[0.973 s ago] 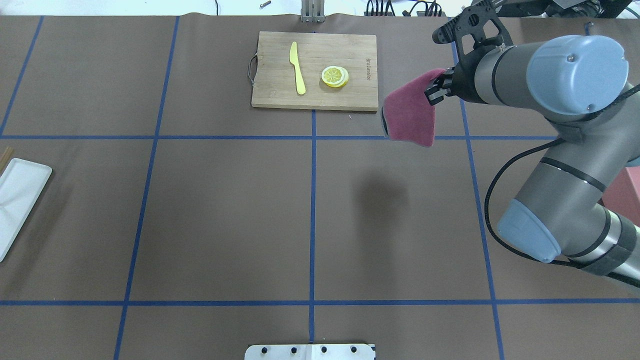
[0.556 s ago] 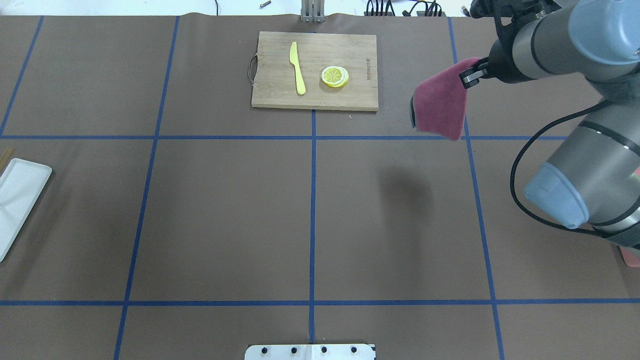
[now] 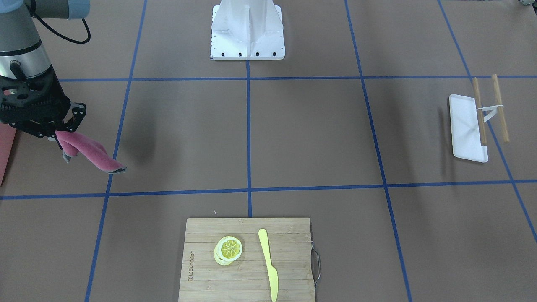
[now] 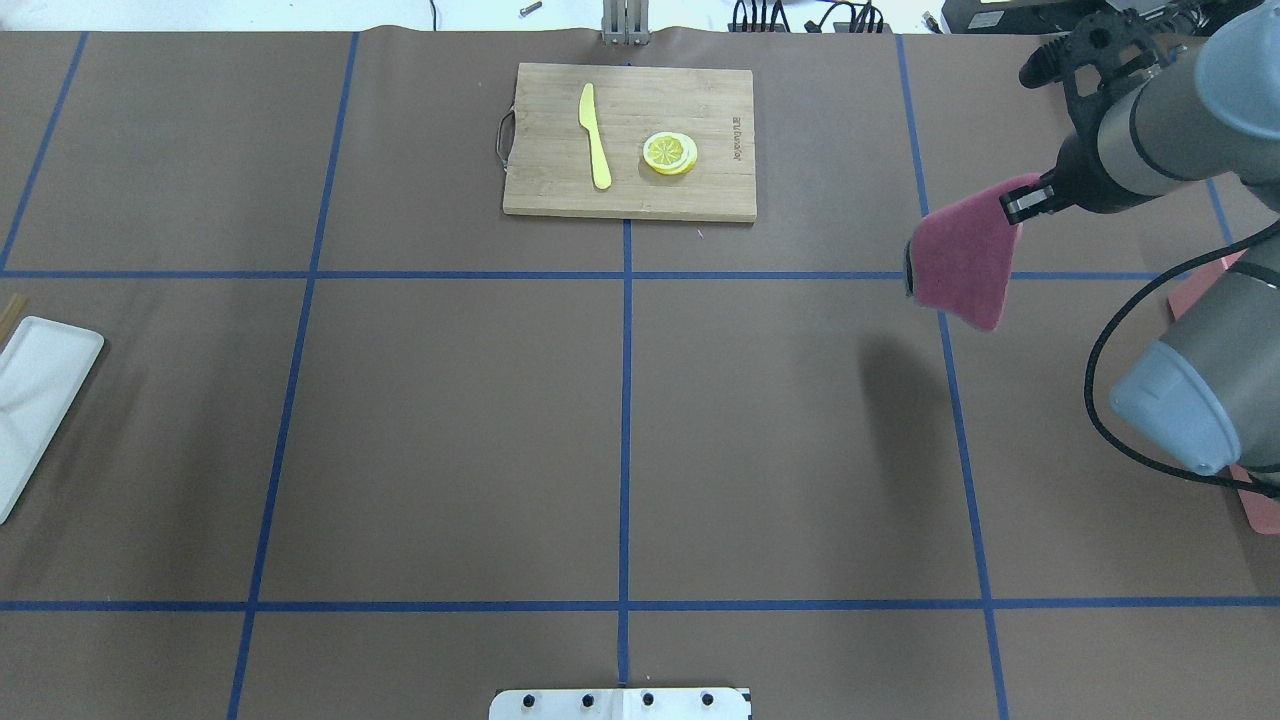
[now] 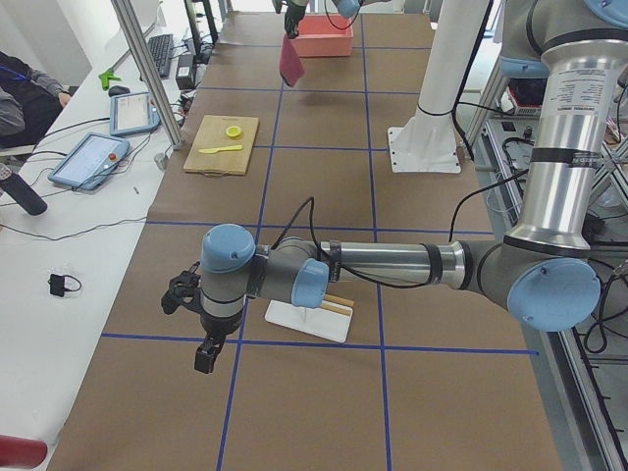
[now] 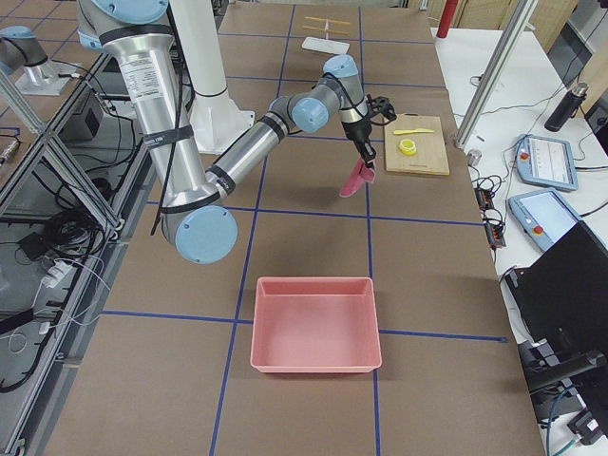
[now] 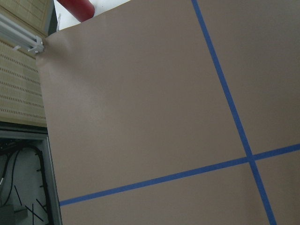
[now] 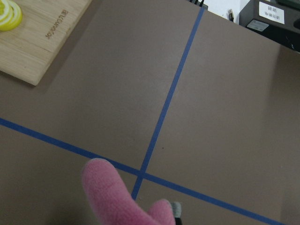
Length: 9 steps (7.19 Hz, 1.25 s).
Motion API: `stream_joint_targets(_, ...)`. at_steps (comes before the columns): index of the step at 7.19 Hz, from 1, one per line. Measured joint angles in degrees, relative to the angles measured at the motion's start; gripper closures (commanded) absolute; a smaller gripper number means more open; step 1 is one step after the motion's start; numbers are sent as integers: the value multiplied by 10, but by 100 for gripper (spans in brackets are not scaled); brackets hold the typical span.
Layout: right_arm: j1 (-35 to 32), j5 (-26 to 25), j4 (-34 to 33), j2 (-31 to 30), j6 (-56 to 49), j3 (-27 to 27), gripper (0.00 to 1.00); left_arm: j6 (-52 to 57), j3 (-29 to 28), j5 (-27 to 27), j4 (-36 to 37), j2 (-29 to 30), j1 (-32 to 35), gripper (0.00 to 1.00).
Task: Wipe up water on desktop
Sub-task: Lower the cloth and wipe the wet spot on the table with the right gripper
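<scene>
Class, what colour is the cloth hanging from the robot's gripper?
The cloth is pinkish red, clearest in the overhead view.

Board [image 4: 550,182]: yellow knife [image 4: 596,140] and lemon slices [image 4: 670,153] on it, apart. White tray [image 3: 461,126] well apart; wooden sticks [image 3: 479,113], one across tray. Pink bin [image 6: 316,364].

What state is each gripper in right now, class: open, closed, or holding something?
Right gripper: closed, holding the pink cloth.
Left gripper: cannot be told; it shows only in the side view.
</scene>
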<state>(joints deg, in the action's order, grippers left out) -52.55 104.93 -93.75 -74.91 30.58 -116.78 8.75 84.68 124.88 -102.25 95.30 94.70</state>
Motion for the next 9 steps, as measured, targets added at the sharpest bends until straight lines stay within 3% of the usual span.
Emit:
stream_joint_targets(3,76,-65,-76,1,65,19,100,-14,-2,39,-1,-21,0,2)
stream_joint_targets(5,110,-97,-93,49,106,87,100,-15,-1,42,-1,-23,0,2)
stream_joint_targets(7,151,-108,-75,122,193,158,100,-15,0,42,-1,-23,0,2)
stream_joint_targets(9,204,-111,-18,168,306,190,100,-15,1,42,-1,-23,1,2)
